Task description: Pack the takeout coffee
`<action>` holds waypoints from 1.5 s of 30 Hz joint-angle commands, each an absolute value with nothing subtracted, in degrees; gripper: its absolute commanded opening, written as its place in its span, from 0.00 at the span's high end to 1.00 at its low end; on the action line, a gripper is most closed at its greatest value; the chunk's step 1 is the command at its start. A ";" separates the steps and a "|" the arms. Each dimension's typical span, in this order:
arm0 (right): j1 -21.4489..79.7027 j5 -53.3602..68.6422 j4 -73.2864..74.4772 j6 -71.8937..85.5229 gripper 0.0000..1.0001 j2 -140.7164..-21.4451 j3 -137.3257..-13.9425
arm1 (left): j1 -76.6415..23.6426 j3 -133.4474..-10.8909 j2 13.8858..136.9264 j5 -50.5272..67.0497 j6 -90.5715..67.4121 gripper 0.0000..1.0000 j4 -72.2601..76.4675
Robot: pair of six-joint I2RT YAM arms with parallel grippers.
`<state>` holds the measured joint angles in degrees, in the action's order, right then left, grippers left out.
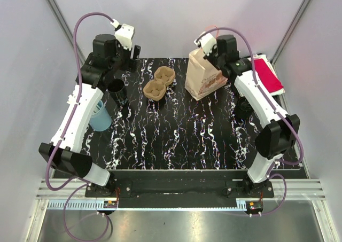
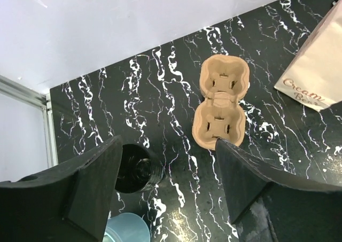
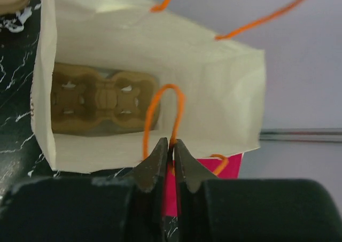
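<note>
right gripper (image 3: 171,144) has its jaws almost together, pinching the orange handle (image 3: 162,100) of the bag (image 3: 224,87). the bag's open mouth lies just ahead of its fingertips, with a carrier (image 3: 101,106) flat on the bottom inside. left gripper (image 2: 168,148) hangs wide, holding nothing. a second carrier (image 2: 222,100) lies on the table (image 2: 160,92) ahead of it, an open black cup (image 2: 136,170) stands beside one finger, and a blue cup (image 2: 127,232) sits nearer its wrist.

Bright even light fr. above, soft shadows; wrist-cam foregrounds blurry.
</note>
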<state>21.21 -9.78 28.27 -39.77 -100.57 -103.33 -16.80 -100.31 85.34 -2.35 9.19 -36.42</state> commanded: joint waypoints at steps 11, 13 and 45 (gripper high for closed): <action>21.18 -8.88 33.66 -37.36 0.22 -93.87 -114.94 | -16.52 -100.02 83.23 0.18 10.54 0.10 -33.49; 21.27 -8.53 35.50 -36.92 0.14 -93.69 -116.54 | -16.52 -99.85 82.97 0.26 11.16 0.01 -33.57; 21.27 21.62 60.56 -31.55 0.06 -81.83 -104.07 | -1.15 -96.41 93.24 17.22 27.51 0.14 -48.86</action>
